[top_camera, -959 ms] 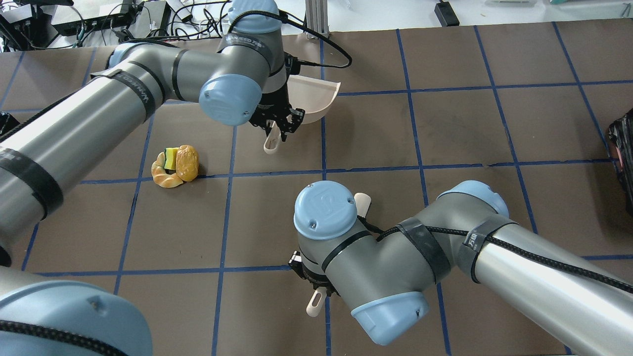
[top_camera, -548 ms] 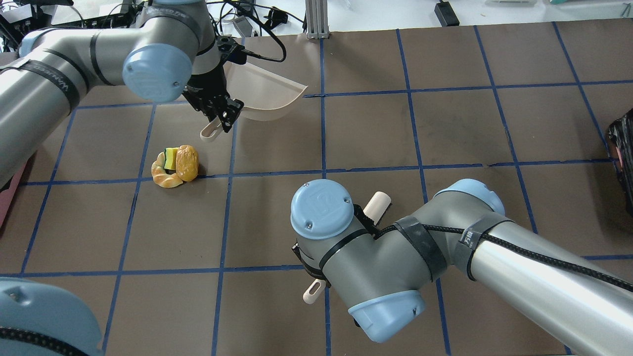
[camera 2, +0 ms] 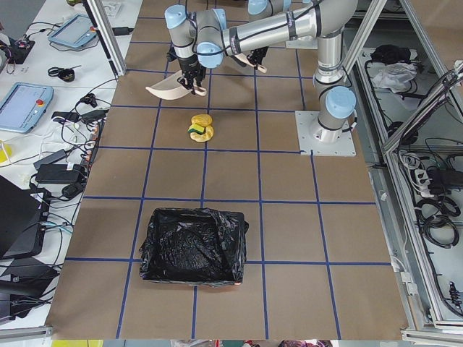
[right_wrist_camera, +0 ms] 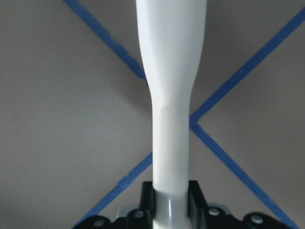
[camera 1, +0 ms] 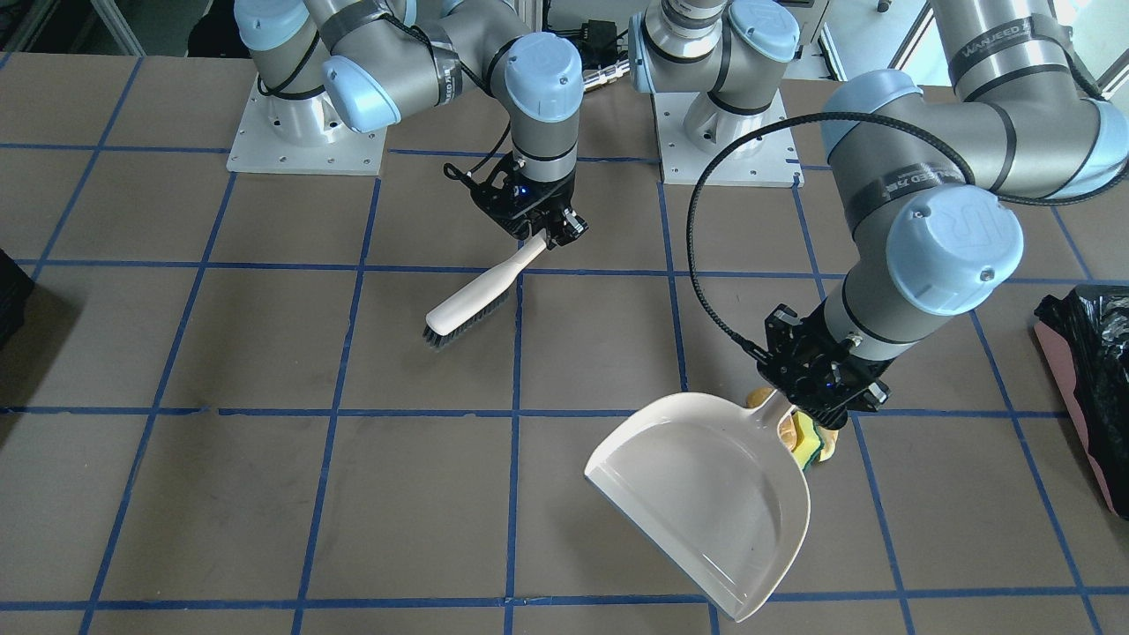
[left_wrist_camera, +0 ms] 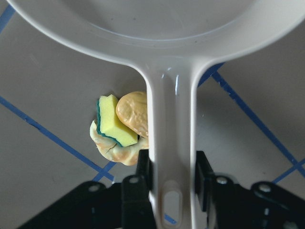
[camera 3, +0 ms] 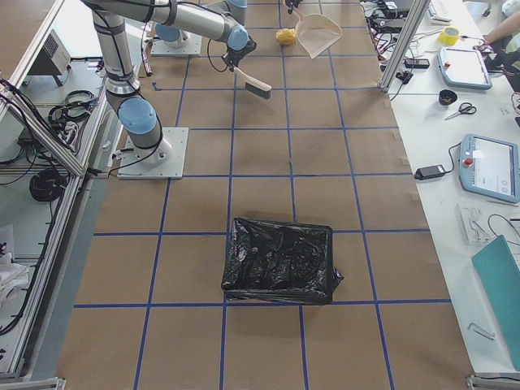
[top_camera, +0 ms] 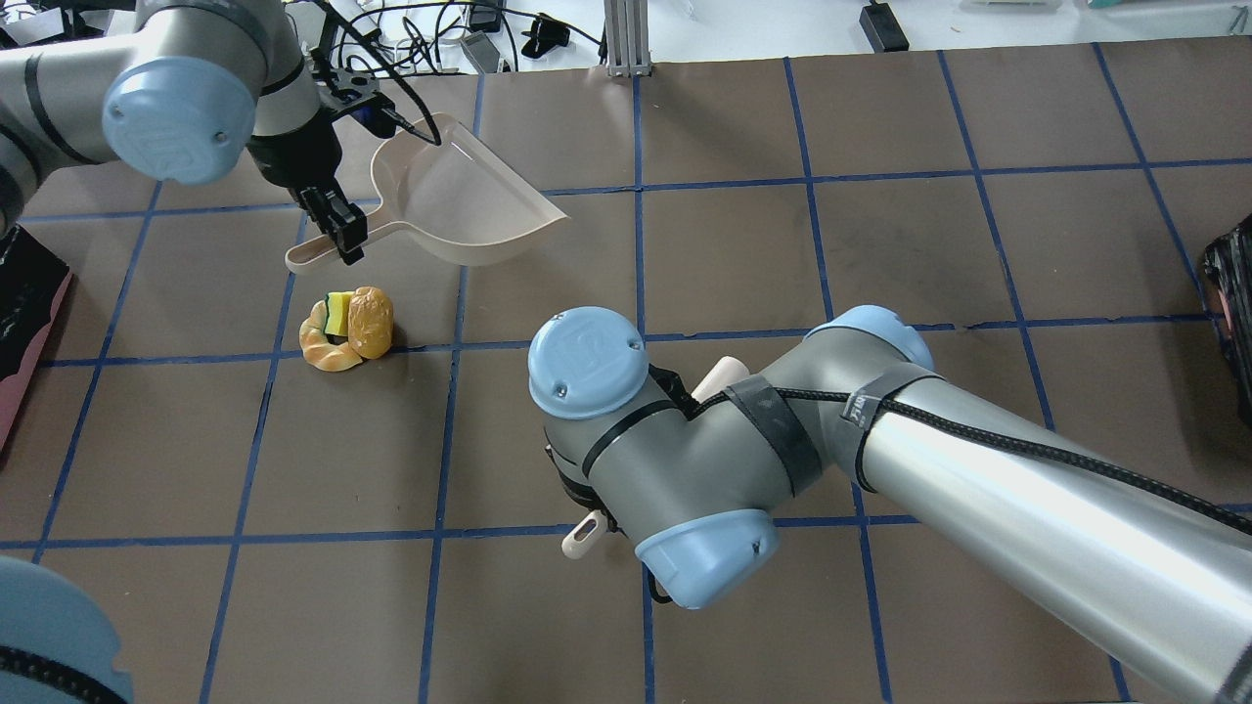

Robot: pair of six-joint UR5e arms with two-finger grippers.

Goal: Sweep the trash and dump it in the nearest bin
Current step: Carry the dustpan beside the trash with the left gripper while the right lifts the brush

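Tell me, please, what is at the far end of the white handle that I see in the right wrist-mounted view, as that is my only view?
Observer: It is a brush with dark bristles; the right gripper holds it by the handle.
Operator: Thank you. Where is the trash?
Observer: The trash lies in a small pile on the table, well apart from the brush, toward the robot's left.
Operator: And the dustpan?
Observer: The left gripper holds the empty dustpan by its handle, close to the pile.
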